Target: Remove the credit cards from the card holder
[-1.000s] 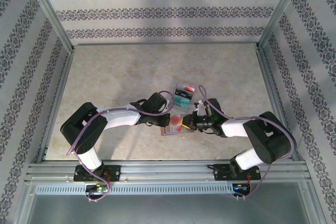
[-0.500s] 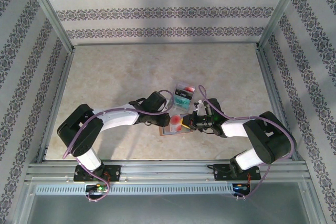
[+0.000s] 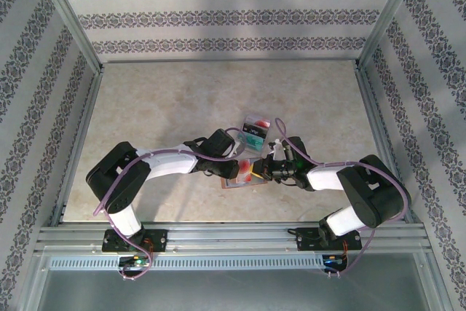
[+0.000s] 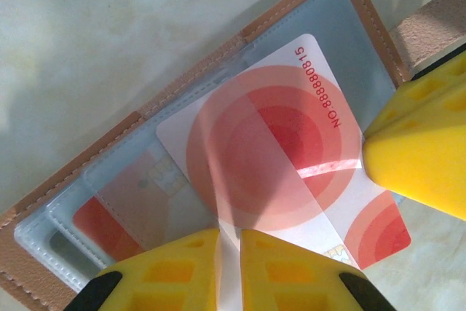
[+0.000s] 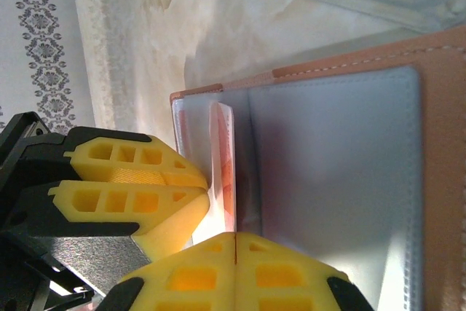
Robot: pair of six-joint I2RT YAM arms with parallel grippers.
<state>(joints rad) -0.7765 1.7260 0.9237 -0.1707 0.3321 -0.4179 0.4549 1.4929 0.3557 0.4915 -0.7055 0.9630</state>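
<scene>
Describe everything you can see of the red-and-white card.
The card is thin, glossy plastic, white with red concentric circles, rounded corners and a red number printed along one edge. It lies askew on the open wallet, one end tucked under a clear sleeve, an opposite corner poking past the wallet's edge over the table. The right tool pinches one edge; the left tool touches another edge.

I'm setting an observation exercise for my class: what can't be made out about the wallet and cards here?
Top external: card holder mostly under left gripper and right gripper; clear tray contents too small.
Left wrist: red card near edge behind left gripper.
Right wrist: red card edge-on, face unseen.
</scene>
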